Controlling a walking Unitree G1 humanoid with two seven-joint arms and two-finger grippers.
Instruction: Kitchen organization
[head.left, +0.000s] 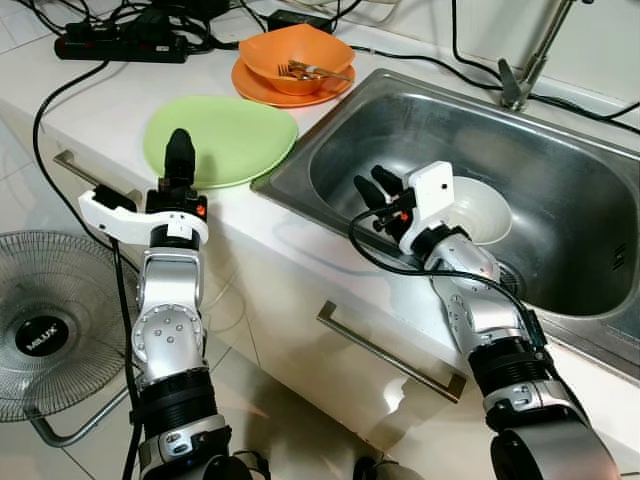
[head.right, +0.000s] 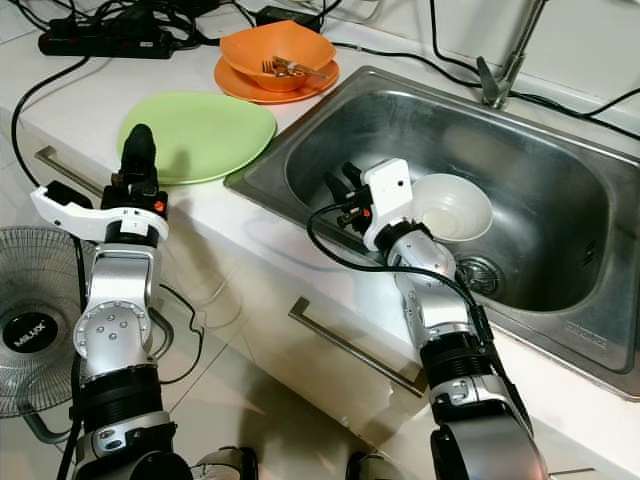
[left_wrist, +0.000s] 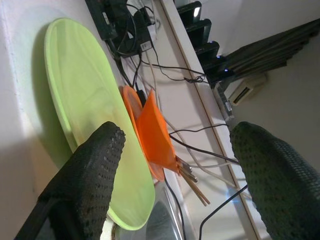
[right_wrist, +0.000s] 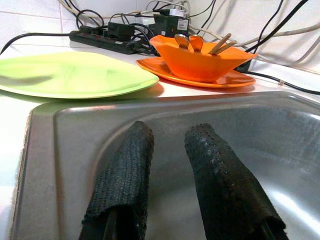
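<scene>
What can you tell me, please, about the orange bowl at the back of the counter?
The glossy orange bowl with a wavy rim, plastic or melamine by its look, sits upright on a flat orange plate of the same colour, on the white counter behind the pale green plate and beside the steel sink's far corner. Utensils lie inside it: metal heads and what look like wooden handles poking over the rim. Neither hand touches it.
</scene>
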